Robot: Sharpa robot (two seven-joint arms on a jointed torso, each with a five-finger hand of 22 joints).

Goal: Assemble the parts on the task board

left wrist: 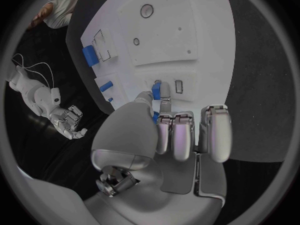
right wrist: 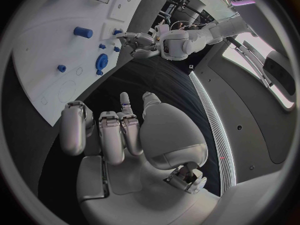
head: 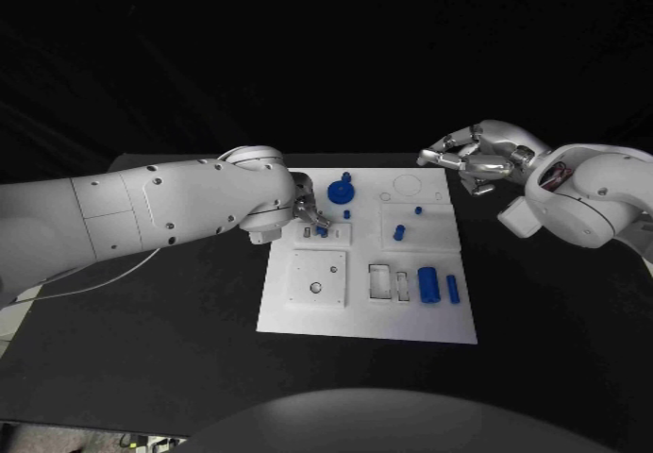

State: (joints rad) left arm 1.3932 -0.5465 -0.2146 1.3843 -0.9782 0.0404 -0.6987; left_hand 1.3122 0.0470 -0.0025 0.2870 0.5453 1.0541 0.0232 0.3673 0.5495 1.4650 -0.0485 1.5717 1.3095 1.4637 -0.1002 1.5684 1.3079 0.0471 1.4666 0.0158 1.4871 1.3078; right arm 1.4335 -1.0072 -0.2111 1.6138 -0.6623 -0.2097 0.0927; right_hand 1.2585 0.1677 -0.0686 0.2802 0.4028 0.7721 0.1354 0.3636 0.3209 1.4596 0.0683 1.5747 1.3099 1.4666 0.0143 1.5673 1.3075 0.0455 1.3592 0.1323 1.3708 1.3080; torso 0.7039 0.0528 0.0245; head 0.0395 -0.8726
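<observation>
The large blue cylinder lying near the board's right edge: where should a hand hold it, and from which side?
Probably across its middle, coming from above. The large blue cylinder lies flat on the task board, so only its top and long sides are free. A slimmer blue peg lies close beside it, so the fingers must slip into that narrow gap.

The left hand reaches over the white task board, pinching a small blue part between thumb and one finger beside a small rectangular slot. Two more blue parts, a larger cylinder and a smaller one, lie on the board. The right hand hangs above the dark table.
</observation>
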